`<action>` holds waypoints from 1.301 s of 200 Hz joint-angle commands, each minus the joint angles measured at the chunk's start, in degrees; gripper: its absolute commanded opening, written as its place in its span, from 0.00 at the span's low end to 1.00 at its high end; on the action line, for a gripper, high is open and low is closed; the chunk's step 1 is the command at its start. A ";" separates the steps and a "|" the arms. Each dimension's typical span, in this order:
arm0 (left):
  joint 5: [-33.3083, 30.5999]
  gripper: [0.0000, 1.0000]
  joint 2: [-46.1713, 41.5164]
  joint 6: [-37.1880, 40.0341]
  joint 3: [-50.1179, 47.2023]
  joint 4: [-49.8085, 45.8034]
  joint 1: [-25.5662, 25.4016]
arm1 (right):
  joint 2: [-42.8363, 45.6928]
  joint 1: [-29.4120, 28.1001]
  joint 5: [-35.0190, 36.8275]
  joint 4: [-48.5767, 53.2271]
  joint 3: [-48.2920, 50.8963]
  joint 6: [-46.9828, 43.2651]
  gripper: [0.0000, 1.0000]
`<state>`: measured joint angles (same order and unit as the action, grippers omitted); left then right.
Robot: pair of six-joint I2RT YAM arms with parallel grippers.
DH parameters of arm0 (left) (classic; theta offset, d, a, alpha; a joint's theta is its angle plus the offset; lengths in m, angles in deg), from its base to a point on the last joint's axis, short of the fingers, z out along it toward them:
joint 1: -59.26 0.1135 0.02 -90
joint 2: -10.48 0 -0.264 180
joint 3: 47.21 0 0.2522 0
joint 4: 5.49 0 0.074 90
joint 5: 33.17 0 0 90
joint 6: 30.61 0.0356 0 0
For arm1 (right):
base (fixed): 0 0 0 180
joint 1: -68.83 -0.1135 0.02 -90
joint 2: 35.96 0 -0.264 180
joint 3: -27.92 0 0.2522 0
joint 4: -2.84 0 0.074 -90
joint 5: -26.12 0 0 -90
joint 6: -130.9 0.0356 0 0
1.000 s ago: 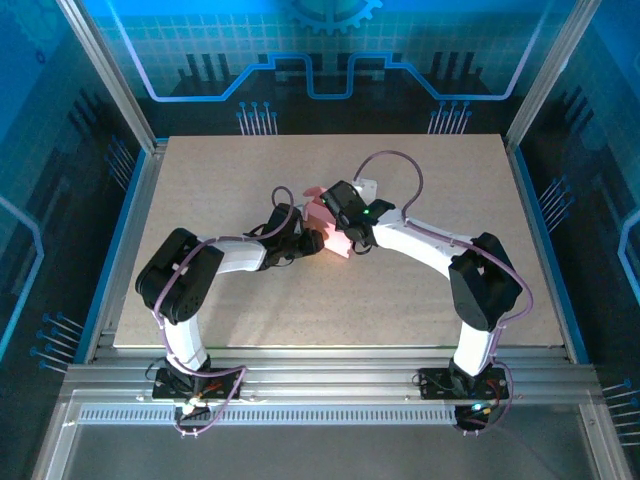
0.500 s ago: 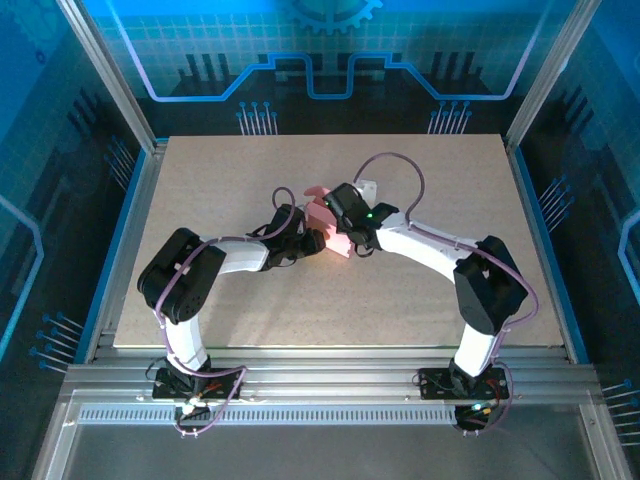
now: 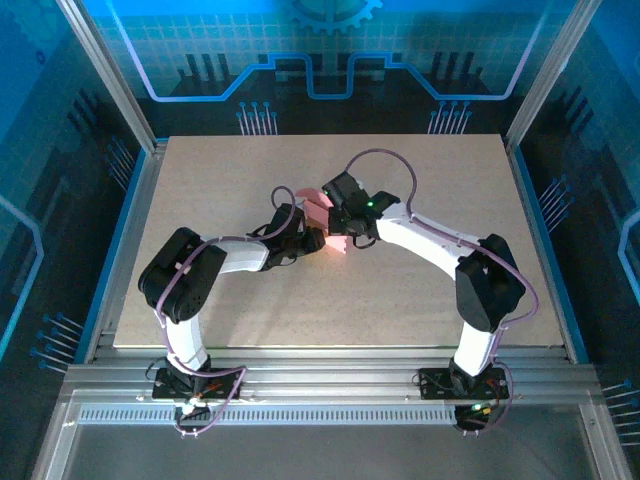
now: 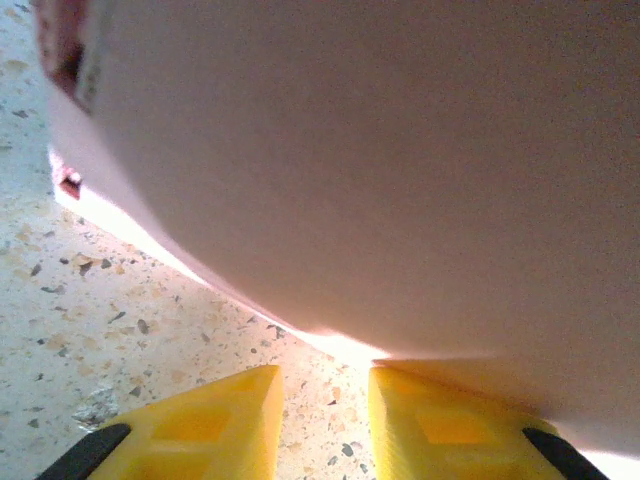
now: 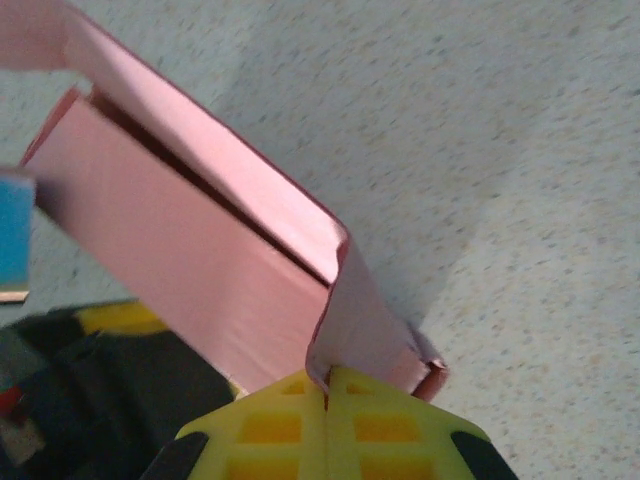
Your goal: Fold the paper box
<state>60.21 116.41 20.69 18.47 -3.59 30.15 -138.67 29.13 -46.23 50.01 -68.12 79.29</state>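
The right gripper (image 5: 328, 395) is pinching with its yellow fingers pressed flat together, and a thin pink flap of the paper box (image 5: 190, 250) is running down into the seam between them. From that pinch the box's long axis is stretching away toward the upper left of the right wrist view, with a dark slit showing along its top edge where one panel is not lying closed. The flap in the fingers is sitting at the box's near end.

The left gripper (image 4: 322, 400) is standing with its jaws slightly apart and bare speckled table (image 4: 100, 290) showing between them. The pink card (image 4: 380, 170) is looming just beyond its fingertips and overhanging one of them; whether it is touching is hard to say.

From above, the box (image 3: 334, 243) is lying near the table's (image 3: 420, 290) centre, between the two wrists. The right arm, already gripping the end flap, is probably the one to tuck it, with the left bracing the body from the opposite side.
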 commanded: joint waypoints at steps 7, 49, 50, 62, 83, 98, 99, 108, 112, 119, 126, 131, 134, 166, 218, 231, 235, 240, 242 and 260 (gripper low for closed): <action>2.47 0.30 1.06 0.72 -0.35 0.47 -1.39 | -1.84 0.67 -15.61 2.28 -1.48 -4.50 0.00; 2.40 0.30 1.03 0.51 -0.33 0.63 -1.39 | -0.37 1.91 -13.97 3.42 0.05 -4.69 0.00; 2.41 0.30 1.03 0.44 -0.33 0.66 -1.35 | -0.33 1.91 -13.83 3.33 0.12 -4.58 0.00; 2.55 0.30 1.23 0.05 -0.24 0.92 -1.40 | -0.25 1.87 -11.58 1.98 1.39 -2.47 0.00; 2.75 0.30 1.17 0.19 -0.14 0.80 -1.37 | -0.81 2.10 -8.40 1.30 1.71 0.30 0.00; 2.57 0.30 1.03 0.68 -0.14 0.29 -1.32 | -0.73 2.51 -6.56 0.98 1.34 0.98 0.00; 2.54 0.30 1.03 0.70 -0.10 0.27 -1.36 | -0.69 2.57 -6.35 0.96 1.27 1.03 0.00; 2.52 0.30 1.03 0.79 -0.07 0.16 -1.32 | -0.55 2.99 -5.08 0.92 1.10 1.45 0.00; 2.59 0.30 1.03 0.76 -0.07 0.16 -1.36 | -0.36 3.27 -5.11 0.57 1.15 1.42 0.00; 2.70 0.30 1.12 0.73 -0.04 0.28 -1.40 | -0.15 4.01 -6.01 -0.09 1.29 1.25 0.00; 2.69 0.30 1.21 0.65 -0.07 0.33 -1.34 | -0.01 4.71 -6.95 -0.37 1.25 1.15 0.00; 2.73 0.30 1.29 0.56 -0.07 0.39 -1.32 | 0.08 5.17 -7.73 -0.61 1.31 0.74 0.00; 2.69 0.30 1.30 0.54 -0.14 0.49 -1.34 | 0.14 5.47 -8.09 -0.78 1.19 0.52 0.00; 2.37 0.30 0.99 0.71 -0.53 0.51 -1.28 | 0.60 7.64 -11.17 -0.84 0.78 -4.09 0.00; 2.37 0.34 0.22 0.48 -1.21 1.15 -0.99 | -0.47 9.06 -11.81 0.58 -0.12 -4.06 0.00; 2.58 0.34 0.40 -0.13 -0.97 1.35 -0.97 | -0.56 9.04 -12.78 -0.07 0.03 -3.10 0.00; 2.52 0.34 0.42 -0.27 -0.95 1.46 -1.02 | -0.57 9.12 -13.01 -0.16 0.08 -3.06 0.00; 2.50 0.34 0.48 -0.44 -0.94 1.38 -1.01 | -0.61 9.05 -13.23 -0.25 0.05 -2.98 0.00; 2.44 0.34 0.52 -0.51 -0.88 1.32 -1.01 | -0.59 9.04 -13.27 -0.20 0.09 -2.93 0.00; 1.18 0.33 0.42 -0.67 -0.61 0.11 -0.99 | -0.25 9.03 -12.33 0.00 0.16 -2.15 0.00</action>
<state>60.73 116.45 20.49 18.10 -2.35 29.72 -138.61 37.90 -57.08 48.89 -68.03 75.35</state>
